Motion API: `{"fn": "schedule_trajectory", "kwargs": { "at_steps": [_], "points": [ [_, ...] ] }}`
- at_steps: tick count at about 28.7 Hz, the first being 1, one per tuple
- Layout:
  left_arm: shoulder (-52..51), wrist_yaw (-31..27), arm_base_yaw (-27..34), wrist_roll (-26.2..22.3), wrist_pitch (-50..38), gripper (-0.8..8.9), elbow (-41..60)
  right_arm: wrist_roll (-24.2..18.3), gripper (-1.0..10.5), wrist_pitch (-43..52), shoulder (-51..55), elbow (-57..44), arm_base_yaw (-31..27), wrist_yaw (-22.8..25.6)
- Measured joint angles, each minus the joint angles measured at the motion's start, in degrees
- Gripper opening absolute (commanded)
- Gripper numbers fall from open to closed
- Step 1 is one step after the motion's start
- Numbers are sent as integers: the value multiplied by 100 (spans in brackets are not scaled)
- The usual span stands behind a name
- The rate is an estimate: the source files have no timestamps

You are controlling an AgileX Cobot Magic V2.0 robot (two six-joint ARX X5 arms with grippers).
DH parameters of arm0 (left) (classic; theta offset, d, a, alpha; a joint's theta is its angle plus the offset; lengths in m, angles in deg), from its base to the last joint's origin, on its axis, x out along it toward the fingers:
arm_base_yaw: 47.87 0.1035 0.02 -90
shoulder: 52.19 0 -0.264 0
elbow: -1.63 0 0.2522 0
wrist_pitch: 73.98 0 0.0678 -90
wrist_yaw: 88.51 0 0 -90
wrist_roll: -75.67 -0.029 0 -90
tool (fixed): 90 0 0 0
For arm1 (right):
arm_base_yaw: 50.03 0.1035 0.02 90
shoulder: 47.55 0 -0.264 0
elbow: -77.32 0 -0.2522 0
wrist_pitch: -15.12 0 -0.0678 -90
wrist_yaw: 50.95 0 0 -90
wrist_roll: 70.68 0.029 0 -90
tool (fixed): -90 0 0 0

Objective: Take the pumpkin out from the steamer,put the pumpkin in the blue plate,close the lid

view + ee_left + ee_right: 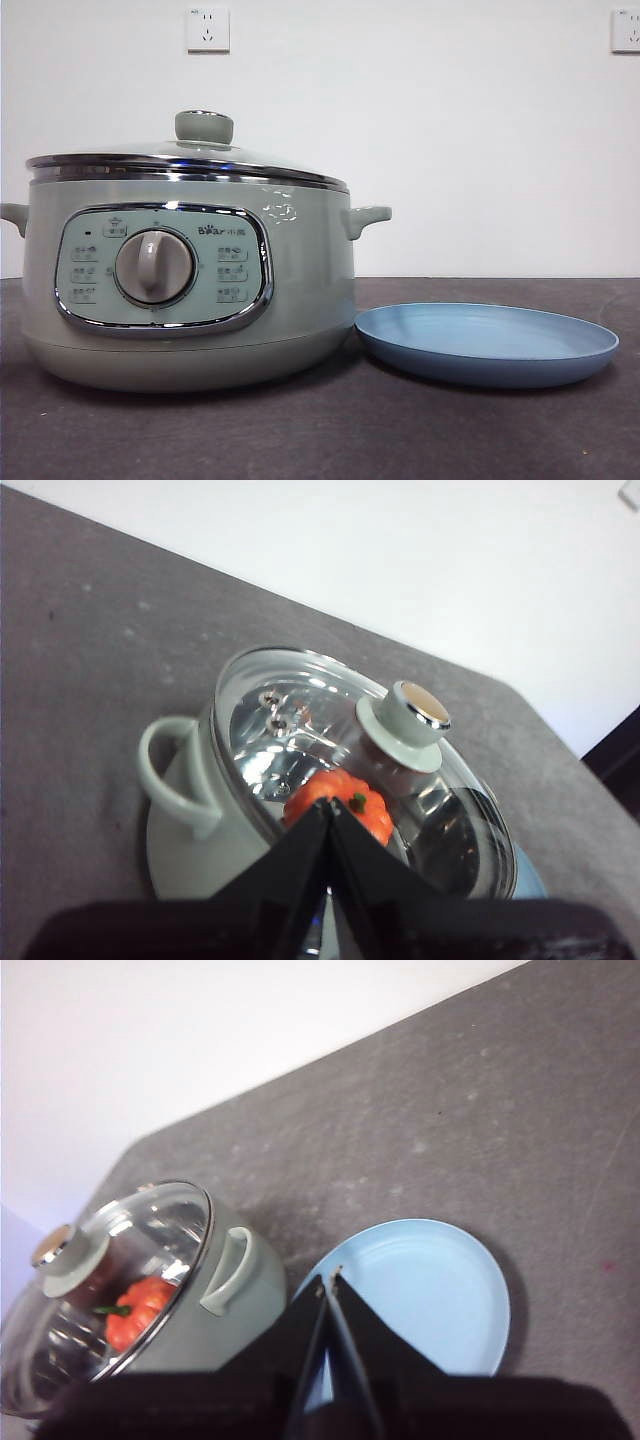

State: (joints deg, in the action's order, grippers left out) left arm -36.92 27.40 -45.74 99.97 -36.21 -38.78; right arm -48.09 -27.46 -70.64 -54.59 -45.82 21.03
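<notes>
Front view: the glossy sage steamer (190, 290) wears its glass lid (185, 158); the matte blue plate (487, 345) lies at 3 o'clock, just beside.

Left wrist view: the left gripper (328, 805) (jaws pressed together) hangs above the ribbed pumpkin (340, 798), under glass.

Right wrist view: the right gripper (328, 1278), jaws together, hangs over the plate.

The steamer (190, 290) and blue plate (487, 343) are seen level and close from the front; both wrist views look across at a slant from above — steamer shared.

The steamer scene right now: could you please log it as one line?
lid on steamer | pumpkin inside | blue plate empty beside it | left gripper shut above lid | right gripper shut above plate
</notes>
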Motion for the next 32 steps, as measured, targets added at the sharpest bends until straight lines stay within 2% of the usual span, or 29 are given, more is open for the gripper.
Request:
{"fn": "schedule_trajectory", "kwargs": {
  "at_steps": [6,12,16,17,19,20,21,22,23,24,30,32],
  "points": [
    [1093,166,0,-780,227,-8,-872,-754,-2,-479,-833,841,0,-7],
    [2083,479,0,-1567,999,-5,-1847,-1486,1,-1172,-1611,1694,0,-435],
    [2564,645,-74,-1910,1370,-3,-2341,-1821,8,-1552,-2044,2177,0,-461],
    [2651,691,-107,-1952,1414,0,-2430,-1895,21,-1626,-2135,2273,0,-518],
    [2774,793,-168,-2015,1421,2,-2551,-1974,125,-1670,-2271,2396,0,-601],
    [2817,837,-201,-2028,1421,20,-2597,-2011,196,-1666,-2323,2437,0,-601],
    [2846,841,-236,-2041,1412,87,-2625,-2031,265,-1663,-2361,2459,0,-601],
    [2865,850,-262,-2044,1399,177,-2632,-2041,322,-1666,-2385,2463,0,-601],
    [2887,852,-306,-2044,1390,338,-2632,-2048,398,-1670,-2415,2465,0,-601],
    [2918,850,-348,-2037,1373,436,-2632,-2048,448,-1672,-2452,2465,0,-599],
    [3244,772,-640,-1825,820,444,-2769,-2046,446,-1676,-2544,2465,0,-599],
    [3552,411,-918,-1827,796,444,-3130,-2046,446,-1676,-2562,2465,0,-599]
  ]
}}
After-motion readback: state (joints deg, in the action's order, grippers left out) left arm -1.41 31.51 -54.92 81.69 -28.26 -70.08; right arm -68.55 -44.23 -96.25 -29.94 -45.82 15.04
